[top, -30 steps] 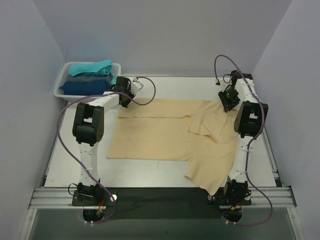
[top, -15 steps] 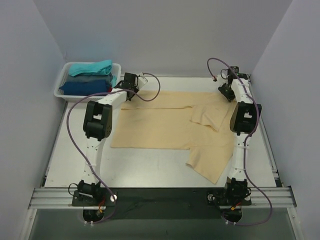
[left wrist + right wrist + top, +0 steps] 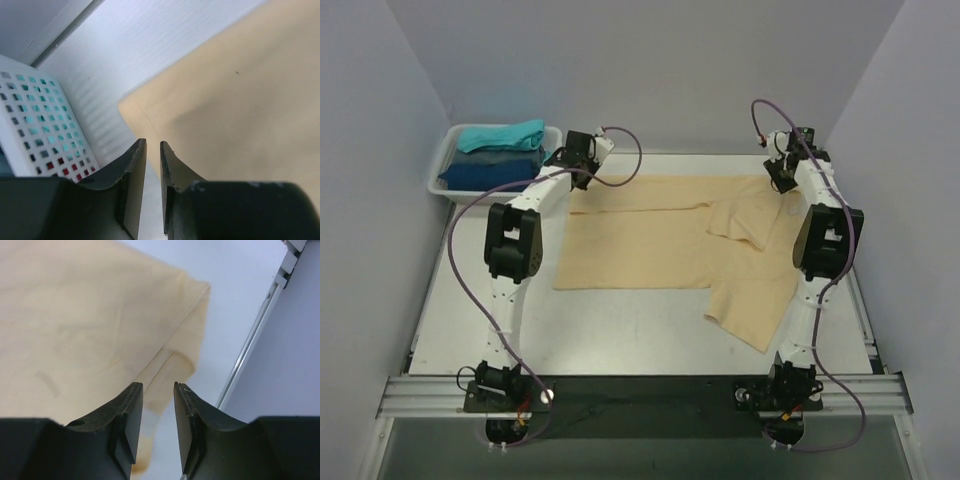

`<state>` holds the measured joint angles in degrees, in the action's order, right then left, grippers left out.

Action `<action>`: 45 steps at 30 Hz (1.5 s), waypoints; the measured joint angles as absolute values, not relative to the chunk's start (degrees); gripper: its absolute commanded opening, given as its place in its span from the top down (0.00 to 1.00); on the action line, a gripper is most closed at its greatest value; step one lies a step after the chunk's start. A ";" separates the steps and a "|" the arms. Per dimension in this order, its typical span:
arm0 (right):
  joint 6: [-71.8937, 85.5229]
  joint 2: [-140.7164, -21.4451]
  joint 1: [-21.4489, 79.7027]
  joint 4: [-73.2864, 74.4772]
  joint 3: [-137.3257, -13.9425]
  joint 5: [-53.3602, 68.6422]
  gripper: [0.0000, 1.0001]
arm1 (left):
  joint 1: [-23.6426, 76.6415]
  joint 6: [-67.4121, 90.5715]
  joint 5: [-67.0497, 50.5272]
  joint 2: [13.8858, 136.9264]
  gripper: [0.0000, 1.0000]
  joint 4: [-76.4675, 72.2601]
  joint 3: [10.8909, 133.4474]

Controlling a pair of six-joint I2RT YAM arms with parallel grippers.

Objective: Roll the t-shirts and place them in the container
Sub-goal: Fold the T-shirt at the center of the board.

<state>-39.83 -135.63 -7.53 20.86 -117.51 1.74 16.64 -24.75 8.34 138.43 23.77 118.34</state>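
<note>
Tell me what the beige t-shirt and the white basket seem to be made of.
The beige t-shirt looks like soft knit cloth, probably cotton, with a matte finish: it lies limp and flat, with stitched hems and a folded-over sleeve. The white basket looks like rigid moulded plastic, smooth: its wall is a regular grid of small square holes.

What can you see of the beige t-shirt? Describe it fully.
The beige t-shirt is plain, soft pale tan cloth with short sleeves. It lies spread flat on the pale table, hem towards the left, far sleeve folded over the body, near sleeve spread out. The left gripper and right gripper hang over its far corners, jaws slightly apart, gripping nothing.
</note>
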 measured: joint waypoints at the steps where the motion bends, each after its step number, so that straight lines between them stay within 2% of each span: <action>1: -39.11 -131.24 -7.38 20.97 -112.88 3.66 0.68 | 16.88 -24.12 7.92 136.46 0.72 24.25 116.86; 4: -38.59 -121.05 -5.80 22.87 -104.99 9.21 0.67 | 17.98 -22.39 6.72 129.29 0.72 24.64 111.04; 9: -38.57 -113.75 0.91 26.24 -101.56 16.40 0.66 | 19.57 -20.12 4.12 118.41 0.72 24.95 101.49; 16: -35.83 -120.44 10.96 31.66 -103.53 20.12 0.66 | 18.70 -19.14 1.67 112.27 0.74 26.72 92.82; 23: -33.12 -126.98 11.70 37.56 -105.49 19.97 0.65 | 17.30 -18.41 1.19 109.95 0.75 28.71 83.26; 45: -31.73 -131.72 12.91 41.71 -108.66 19.29 0.67 | 16.40 -18.46 1.28 108.73 0.75 28.93 82.00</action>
